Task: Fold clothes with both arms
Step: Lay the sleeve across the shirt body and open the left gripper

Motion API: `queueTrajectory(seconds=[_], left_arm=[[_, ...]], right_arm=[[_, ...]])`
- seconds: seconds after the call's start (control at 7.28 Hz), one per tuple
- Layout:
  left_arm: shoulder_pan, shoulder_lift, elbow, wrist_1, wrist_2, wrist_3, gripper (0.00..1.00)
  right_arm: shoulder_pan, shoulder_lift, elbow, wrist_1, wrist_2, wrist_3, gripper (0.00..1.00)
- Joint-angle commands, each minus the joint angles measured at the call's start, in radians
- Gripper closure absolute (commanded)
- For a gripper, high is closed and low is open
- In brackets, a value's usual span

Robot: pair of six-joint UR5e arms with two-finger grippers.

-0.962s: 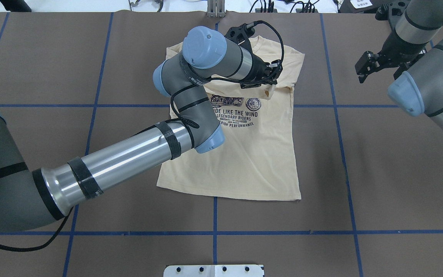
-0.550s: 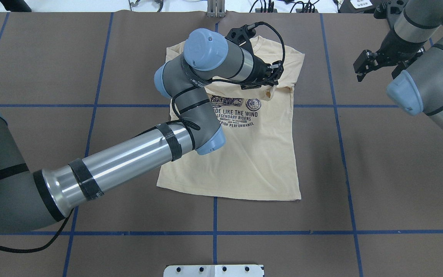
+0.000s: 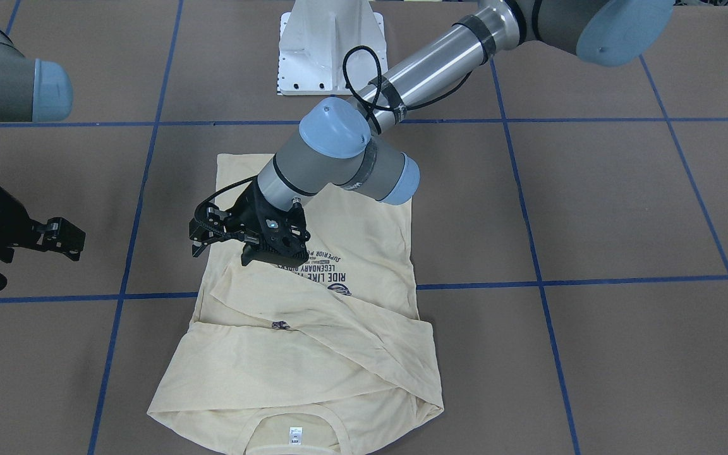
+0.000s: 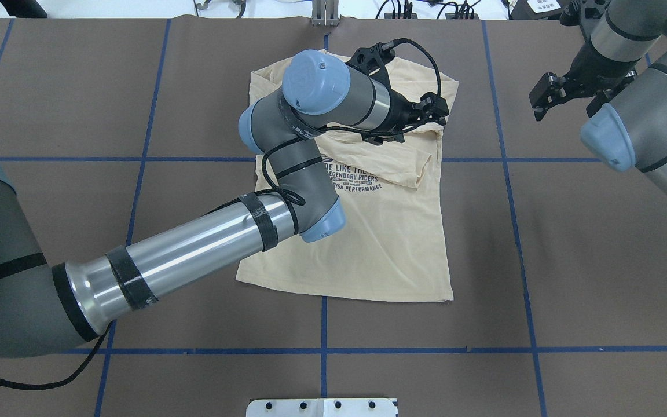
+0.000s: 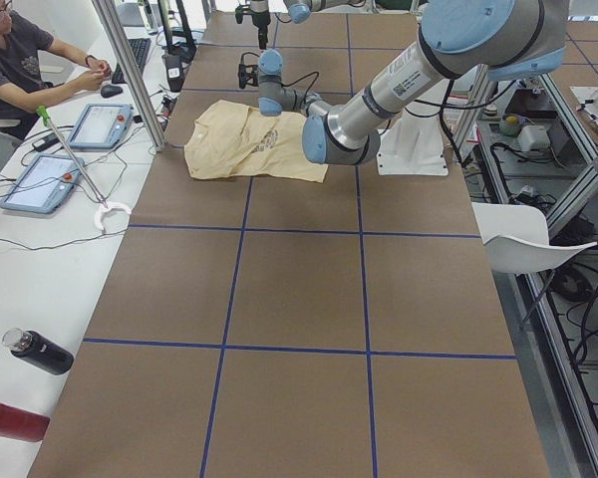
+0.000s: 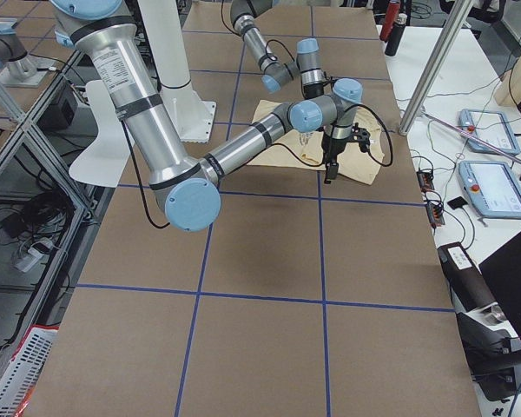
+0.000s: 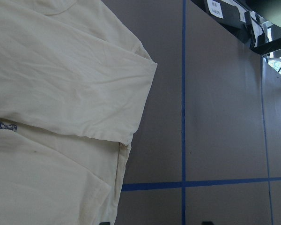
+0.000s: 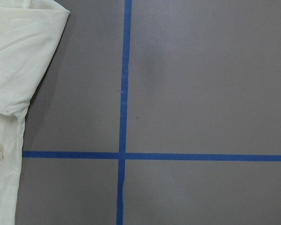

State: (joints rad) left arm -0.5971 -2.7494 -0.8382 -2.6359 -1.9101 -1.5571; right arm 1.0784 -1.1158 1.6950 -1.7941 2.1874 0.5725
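The cream-yellow shirt (image 4: 391, 243) lies flat on the brown table, collar at the far side, and also shows as the shirt (image 3: 313, 354) from the front. One long sleeve (image 4: 409, 165) is laid across the chest and covers the top of the navy print. My left gripper (image 4: 435, 110) hovers open over the shirt's right shoulder edge, holding nothing; the front view shows the same left gripper (image 3: 203, 230) with its fingers spread. My right gripper (image 4: 542, 101) hangs open above bare table to the right of the shirt. Both wrist views show mostly cloth and table.
Blue tape lines (image 4: 507, 174) divide the table into squares. The white pedestal base (image 3: 329, 44) stands at the robot's edge. In the left side view a person (image 5: 30, 60) sits at a side bench with tablets (image 5: 40, 184) and bottles (image 5: 35, 354).
My left gripper has opened and let go of the sleeve end. The sleeve now lies lower across the print. My right gripper stayed almost still.
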Motion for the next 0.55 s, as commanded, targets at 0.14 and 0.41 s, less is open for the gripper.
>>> queueTrajectory(seconds=[0.14, 0.41], left_arm=[[-0.007, 0.130, -0.178, 0.072, -0.012, -0.003, 0.00], [-0.010, 0.254, -0.418, 0.326, -0.010, 0.008, 0.00]], right_arm=[[0.003, -0.015, 0.030, 0.053, 0.092, 0.068, 0.00], [-0.072, -0.063, 0.087, 0.241, 0.085, 0.308, 0.00]])
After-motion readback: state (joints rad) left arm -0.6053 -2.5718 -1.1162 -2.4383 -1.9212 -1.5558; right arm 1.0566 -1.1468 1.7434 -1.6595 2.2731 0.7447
